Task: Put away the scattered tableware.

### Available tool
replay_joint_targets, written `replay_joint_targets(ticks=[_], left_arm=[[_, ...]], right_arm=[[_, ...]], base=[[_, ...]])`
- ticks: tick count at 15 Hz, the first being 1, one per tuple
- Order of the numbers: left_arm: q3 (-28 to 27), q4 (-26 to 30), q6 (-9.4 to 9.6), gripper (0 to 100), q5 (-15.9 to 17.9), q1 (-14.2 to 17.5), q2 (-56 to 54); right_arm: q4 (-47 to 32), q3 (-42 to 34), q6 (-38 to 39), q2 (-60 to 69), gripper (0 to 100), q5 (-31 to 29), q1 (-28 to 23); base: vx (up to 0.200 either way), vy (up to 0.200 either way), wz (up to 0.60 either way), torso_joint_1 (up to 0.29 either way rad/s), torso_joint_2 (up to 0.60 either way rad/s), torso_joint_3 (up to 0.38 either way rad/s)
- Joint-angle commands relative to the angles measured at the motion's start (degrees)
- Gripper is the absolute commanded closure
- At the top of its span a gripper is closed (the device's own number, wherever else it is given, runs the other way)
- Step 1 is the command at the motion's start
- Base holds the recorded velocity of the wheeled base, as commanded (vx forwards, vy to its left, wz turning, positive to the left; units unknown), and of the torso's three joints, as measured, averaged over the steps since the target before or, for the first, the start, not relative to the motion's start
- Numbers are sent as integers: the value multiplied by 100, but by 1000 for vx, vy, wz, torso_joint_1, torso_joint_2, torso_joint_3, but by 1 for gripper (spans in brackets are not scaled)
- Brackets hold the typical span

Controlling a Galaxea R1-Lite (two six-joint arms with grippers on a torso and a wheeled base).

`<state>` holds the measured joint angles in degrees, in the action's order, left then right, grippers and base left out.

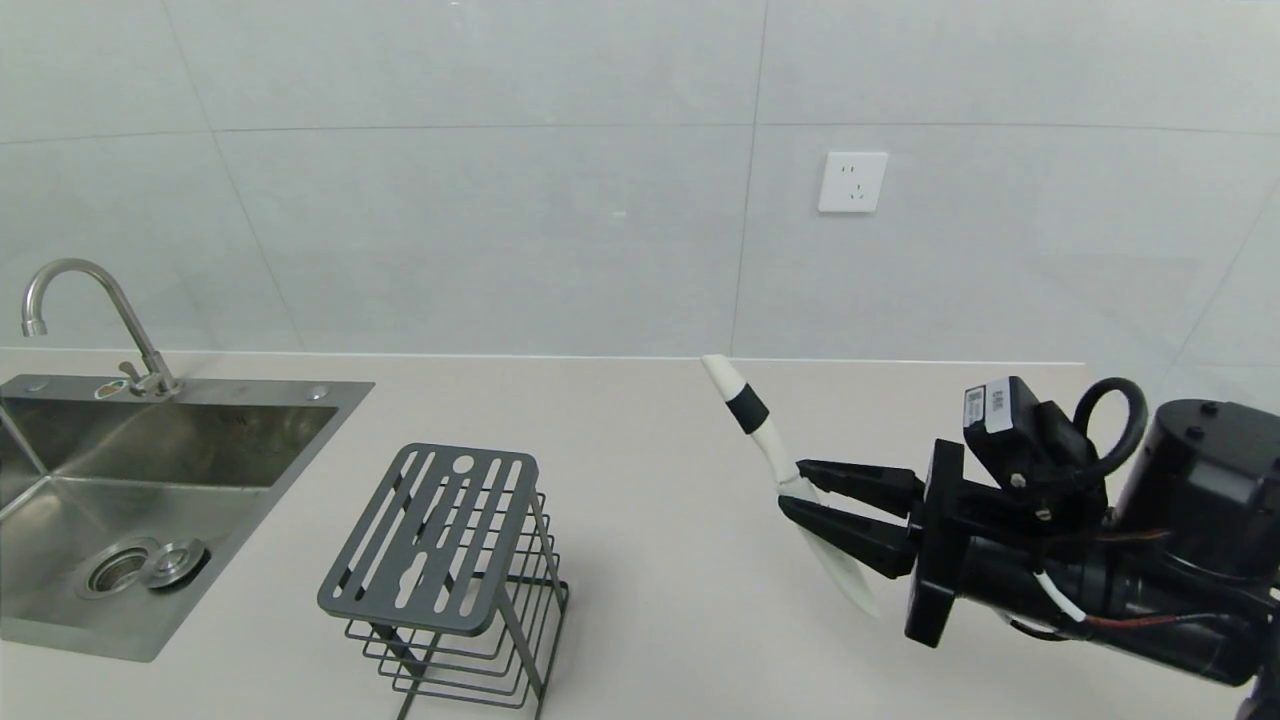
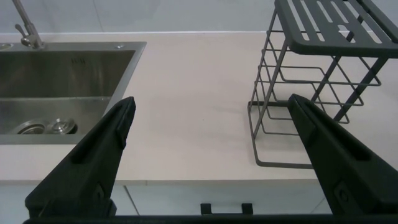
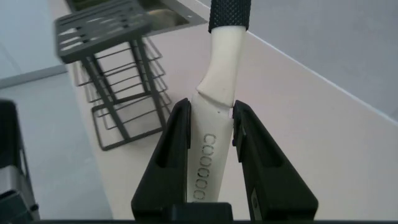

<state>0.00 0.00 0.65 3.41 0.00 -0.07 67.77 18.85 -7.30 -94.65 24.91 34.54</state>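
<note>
My right gripper (image 1: 795, 487) is shut on a white knife (image 1: 775, 460) with a black band on its handle, held above the counter at the right. The handle points up toward the wall and the blade slants down below the fingers. In the right wrist view the knife (image 3: 217, 118) sits clamped between the two black fingers (image 3: 171, 149) of the gripper (image 3: 210, 124). A grey wire knife rack (image 1: 440, 570) with a slotted top stands on the counter, left of the knife. My left gripper (image 2: 211, 118) is open over the counter's front edge, with the rack (image 2: 323, 81) beyond it.
A steel sink (image 1: 130, 500) with a curved tap (image 1: 90, 310) is set into the counter at the left. A wall socket (image 1: 852, 182) sits on the tiled wall. Bare counter (image 1: 650, 520) lies between rack and knife.
</note>
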Motion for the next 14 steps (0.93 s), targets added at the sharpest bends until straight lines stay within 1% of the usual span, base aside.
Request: replay_joint_targets(ticks=[1,3,4,5,6,7,8,9,10,11,12,13,14], left_arm=[[0,0,6,0,1,0,7],[0,0,67,0,186,0,7],[0,-105,296,0,256,9,7],[0,-765,419,0,265,0,7],[0,-1740,445,0,274,0,7],[-26,-2039,392,0,309,0,7],[-105,-2127,243,0,458,0,7],[-360,-2074,-240,0,819,0,7],[-650,-1881,-662,0,1179,-18,60],[-967,-1468,-900,0,1373,-9,218],[-1230,-1107,-987,0,1434,-44,368],[-1485,-800,-1023,0,1522,-114,561],[-1872,-633,-1031,0,1935,-457,1167]], right_arm=[[8,-109,-34,219,100,58,-8],[8,-188,-166,324,100,331,-8],[8,-259,-351,377,100,454,-17],[8,-338,-386,412,100,515,-17],[8,-434,-404,535,100,577,-17],[8,-470,-465,570,100,603,-26],[8,-514,-518,597,100,603,-8],[8,-566,-527,614,100,621,9],[8,-593,-544,641,100,709,9],[8,-628,-562,649,100,744,1],[8,-672,-562,649,100,744,-8],[8,-707,-571,649,100,744,-8],[8,-663,-579,641,100,744,1]], base=[[0,0,0,0,0,0],[0,0,0,0,0,0],[0,0,0,0,0,0],[0,0,0,0,0,0],[0,0,0,0,0,0],[0,0,0,0,0,0],[0,0,0,0,0,0],[0,0,0,0,0,0],[0,0,0,0,0,0],[0,0,0,0,0,0],[0,0,0,0,0,0],[0,0,0,0,0,0],[0,0,0,0,0,0]])
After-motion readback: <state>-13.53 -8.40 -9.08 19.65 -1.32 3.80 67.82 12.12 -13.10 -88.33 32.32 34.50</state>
